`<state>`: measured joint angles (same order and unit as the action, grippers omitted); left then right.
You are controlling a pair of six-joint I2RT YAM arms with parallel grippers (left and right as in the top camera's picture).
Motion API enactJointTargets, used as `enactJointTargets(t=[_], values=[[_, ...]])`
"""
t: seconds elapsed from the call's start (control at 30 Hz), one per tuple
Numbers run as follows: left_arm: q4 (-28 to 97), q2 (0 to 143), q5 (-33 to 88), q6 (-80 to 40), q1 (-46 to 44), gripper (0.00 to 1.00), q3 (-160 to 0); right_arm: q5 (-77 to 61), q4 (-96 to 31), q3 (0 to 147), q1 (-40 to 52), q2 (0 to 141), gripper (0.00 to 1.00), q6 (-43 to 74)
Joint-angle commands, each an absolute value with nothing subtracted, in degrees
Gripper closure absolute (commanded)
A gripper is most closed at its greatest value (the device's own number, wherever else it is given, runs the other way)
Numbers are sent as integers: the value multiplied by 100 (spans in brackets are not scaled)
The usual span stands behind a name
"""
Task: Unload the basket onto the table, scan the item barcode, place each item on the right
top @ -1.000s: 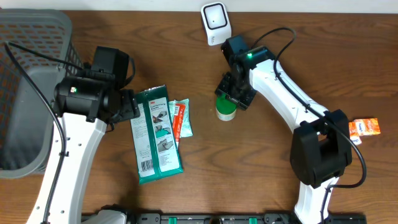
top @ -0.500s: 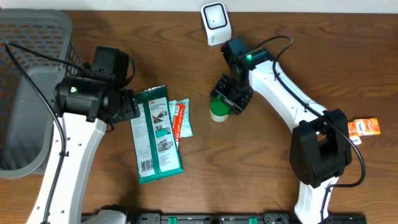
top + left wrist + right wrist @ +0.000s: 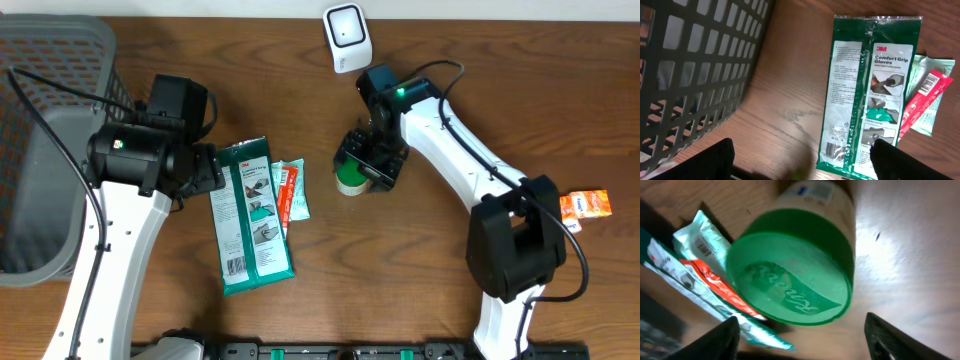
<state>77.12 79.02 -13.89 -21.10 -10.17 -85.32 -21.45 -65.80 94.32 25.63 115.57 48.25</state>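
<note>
Right wrist view shows the right fingers [image 3: 715,342] spread wide either side of the green-lidded jar [image 3: 790,280]. Left fingers [image 3: 910,160] stand spread above the bench [image 3: 785,110], pinching nothing.

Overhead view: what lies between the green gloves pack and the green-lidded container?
Two small packets, one pale green and one red, lie against the gloves pack. Beyond them, bare wooden table reaches the green-lidded container. The overhead view shows this.

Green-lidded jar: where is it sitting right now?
In the overhead view the green-lidded jar is mid-table at the right gripper, below the white scanner and right of the glove packet.
</note>
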Motion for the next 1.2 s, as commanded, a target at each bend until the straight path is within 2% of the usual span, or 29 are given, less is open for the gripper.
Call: enactJointTargets(t=[0.0, 0.1, 0.2, 0.27, 0.37, 0.63, 0.83, 1.07, 1.17], values=[[7732, 7902, -1466, -2082, -1004, 12, -8552, -1756, -6486, 9450, 2620, 10881, 16, 2939], [7732, 7902, -1463, -2080, -1004, 12, -8549, -1636, -6473, 9450, 2620, 10431, 1, 1295], [7732, 7902, -1466, -2080, -1004, 12, -8549, -1468, -6320, 9450, 2617, 10160, 1, 381], [7732, 7902, -1463, -2080, -1004, 12, -8552, -1072, -6211, 9450, 2626, 10068, 10, -491], [7732, 7902, -1463, -2082, -1004, 12, -8552, -753, -6187, 9415, 2630, 10119, 10, -1404], [7732, 7902, -1466, -2080, -1004, 12, -8549, -742, -6036, 9303, 2742, 10853, 3, -2405], [7732, 7902, -1466, -2080, -1004, 12, -8552, -733, -5566, 9303, 2867, 11421, 3, -2842], [7732, 7902, -1463, -2080, -1004, 12, -8552, -738, -5352, 9306, 2904, 11542, 13, -2847], [7732, 7902, -1466, -2082, -1004, 12, -8552, -803, -5474, 9286, 2904, 11546, 7, -2838]])
